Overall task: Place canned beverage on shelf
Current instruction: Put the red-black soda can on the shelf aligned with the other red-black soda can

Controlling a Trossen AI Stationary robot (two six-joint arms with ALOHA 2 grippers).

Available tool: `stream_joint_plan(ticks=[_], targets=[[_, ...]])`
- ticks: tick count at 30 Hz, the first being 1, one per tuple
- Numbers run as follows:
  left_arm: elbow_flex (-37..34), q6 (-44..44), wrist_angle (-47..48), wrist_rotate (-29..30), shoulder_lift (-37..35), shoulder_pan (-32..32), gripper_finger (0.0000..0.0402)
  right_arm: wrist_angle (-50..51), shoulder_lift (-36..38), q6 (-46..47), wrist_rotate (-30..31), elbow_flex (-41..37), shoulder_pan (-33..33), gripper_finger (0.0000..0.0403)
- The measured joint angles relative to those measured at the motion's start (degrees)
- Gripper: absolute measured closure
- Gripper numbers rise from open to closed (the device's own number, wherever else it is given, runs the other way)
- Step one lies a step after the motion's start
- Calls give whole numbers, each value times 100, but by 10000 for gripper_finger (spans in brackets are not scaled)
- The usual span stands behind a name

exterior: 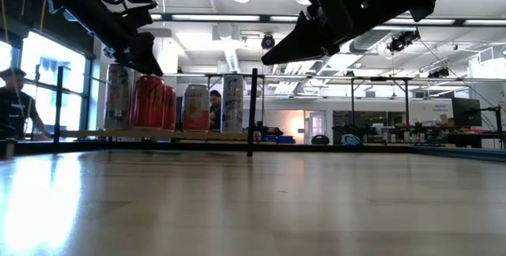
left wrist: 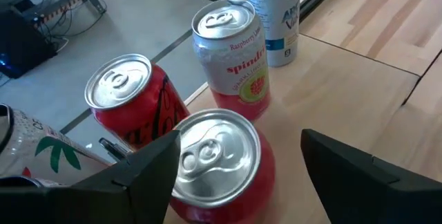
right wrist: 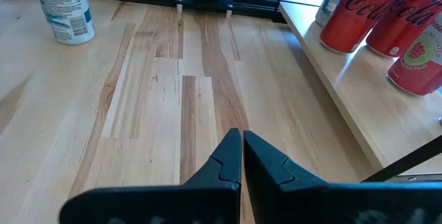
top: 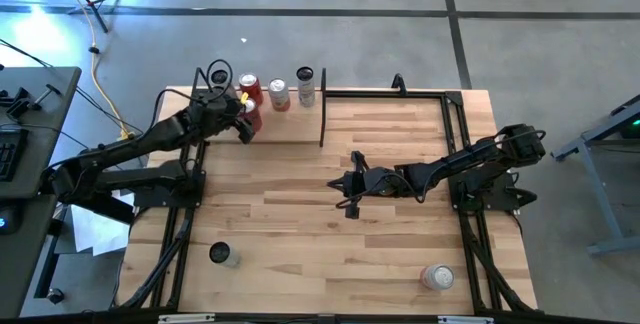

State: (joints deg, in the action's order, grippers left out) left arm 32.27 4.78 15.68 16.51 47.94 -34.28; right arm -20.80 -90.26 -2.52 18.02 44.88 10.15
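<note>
At the shelf's left end — left gripper (left wrist: 235,175) open astride a red can (left wrist: 217,162).
The can stands upright on the shelf (left wrist: 324,92) among several others; probably rigid, smooth, slippery — best held mid-body. The high and low views show the right gripper (top: 350,186), closed, mid-table.

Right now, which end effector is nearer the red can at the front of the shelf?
The left end effector: its open fingers straddle the red can on the shelf. The right end effector hangs shut over mid-table, well away.
</note>
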Motion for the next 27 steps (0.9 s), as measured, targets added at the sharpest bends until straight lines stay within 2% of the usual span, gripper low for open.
stream_joint_plan(ticks=[6, 11, 18, 22, 24, 27], targets=[[4, 3, -263, -13, 2, 2, 106, 0, 0, 0, 0, 0, 0, 403], [299, 16, -195, -116, -21, 85, 105, 0, 0, -2, 0, 0, 0, 403], [627, -213, -200, -1385, -213, 593, 105, 0, 0, -34, 1, 0, 1, 403], [610, -868, -186, -1948, -254, 1075, 105, 2, 0, -39, 0, 0, 0, 403], [601, -954, -4, -1675, -232, 1386, 107, 2, 0, -46, 0, 0, 0, 403], [600, -1316, 415, -376, -78, 1876, 123, 2, 0, -46, 1, 0, 1, 403]])
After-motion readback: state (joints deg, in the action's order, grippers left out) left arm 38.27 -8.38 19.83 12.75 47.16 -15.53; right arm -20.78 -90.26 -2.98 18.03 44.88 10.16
